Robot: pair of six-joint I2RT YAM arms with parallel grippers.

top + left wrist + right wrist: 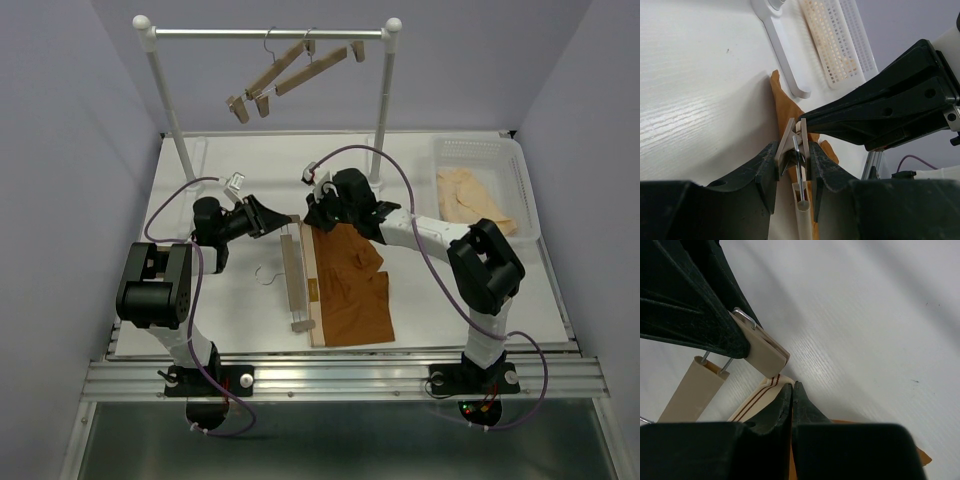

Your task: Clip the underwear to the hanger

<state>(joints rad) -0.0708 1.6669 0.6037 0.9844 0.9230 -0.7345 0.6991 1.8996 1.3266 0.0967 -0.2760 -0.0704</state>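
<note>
3 wooden hangers (pixel 295 275), 1 rust-brown underwear (pixel 355 290), 1 white basket (pixel 478 143), 1 clothes rail (pixel 270 33), 2 robot arms (pixel 155 285)

Rust-brown underwear (pixel 352 288) spread flat, light-wood clip hanger (pixel 294 278) lying alongside its tan waistband

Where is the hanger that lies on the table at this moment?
In the top view the hanger lies left of centre, along the left edge of the underwear; the left gripper squeezes its far clip.
</note>
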